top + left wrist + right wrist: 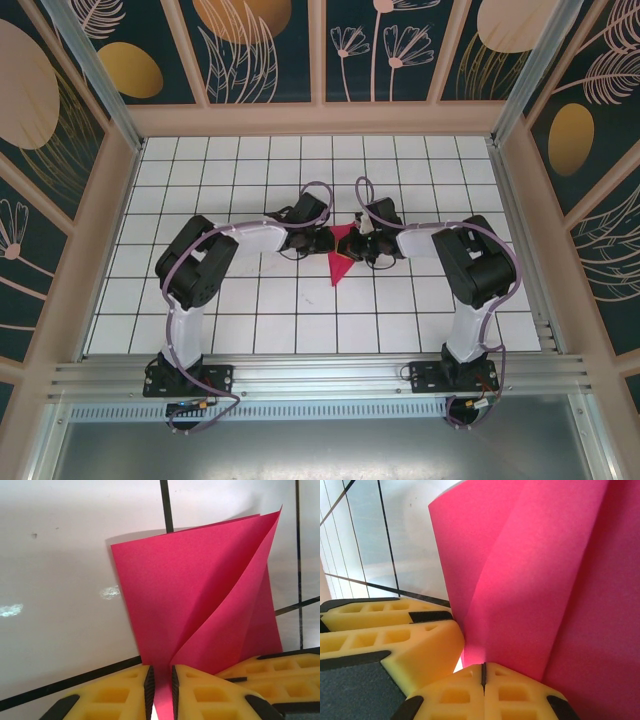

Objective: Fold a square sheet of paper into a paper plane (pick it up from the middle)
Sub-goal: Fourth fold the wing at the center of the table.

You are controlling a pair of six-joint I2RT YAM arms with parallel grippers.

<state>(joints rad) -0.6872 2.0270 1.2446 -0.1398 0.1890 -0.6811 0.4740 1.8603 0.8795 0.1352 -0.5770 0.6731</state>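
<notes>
so the thin magenta-pink sheet of paper (340, 255) is found creased down into a smaller pointy shape, near the middle of the white tiled tabletop with black grid lines (200, 300), right between the two arms. From the top camera it's seen as a pink wedge, with its tip pointed toward the near edge and its upper part tucked in between the two claws

The left gripper (316, 240) is reached in from the left side. In its own wrist view the left gripper (161, 685) is seen closed down to a narrow slot between the yellow moulded fingers (120, 695), and a strip of the sheet (200, 605) is seen through that slot. Past the fingers the paper is fanned into two layers: a flat back panel, and a front flap curled round from the right edge, with a gap left between them

The right gripper (366, 243) is reached in from the other side. In its wrist view the right gripper (483, 672) is seen pressed fully together, only a thin dark seam being left, and the sheet (545, 580) is seen rising straight out of the tips, so it looks nipped there

The left claw's yellow fingers (395, 645) are seen just beside the right ones, and whether they're actually touching can't be told
</notes>
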